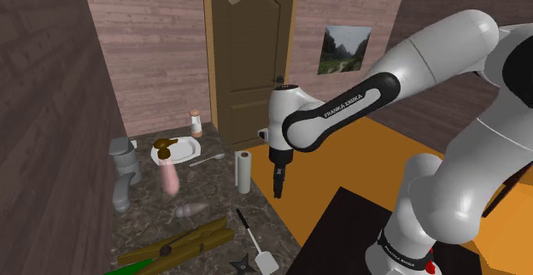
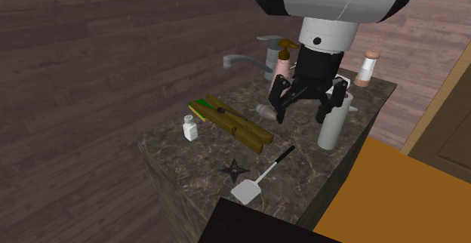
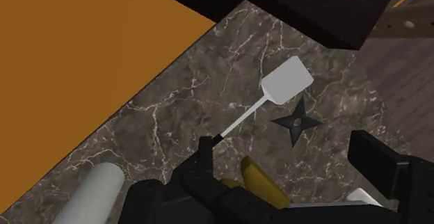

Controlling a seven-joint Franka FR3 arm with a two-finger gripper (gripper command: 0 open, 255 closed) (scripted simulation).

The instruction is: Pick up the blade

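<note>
The blade is a small dark four-pointed throwing star (image 1: 242, 263) (image 2: 235, 170) (image 3: 298, 122), lying flat on the dark marble counter (image 1: 218, 198) (image 2: 189, 162) near its front end, right beside the head of a white spatula (image 1: 254, 241) (image 2: 260, 178) (image 3: 279, 89). My black gripper (image 1: 278, 188) (image 2: 303, 112) (image 3: 288, 167) hangs open in the air above the counter's edge, near the spatula's handle end and short of the star. Nothing is between its fingers.
A big wooden clothespin (image 1: 179, 241) (image 2: 240, 122) lies by the star. An upright white roll (image 1: 243, 172) (image 2: 330, 126) stands close to the gripper. Farther back are a plate (image 1: 190, 149), a pink bottle (image 1: 169, 178), a shaker (image 1: 196, 124) and a faucet (image 2: 240, 59). Orange floor (image 3: 76, 62) borders the counter.
</note>
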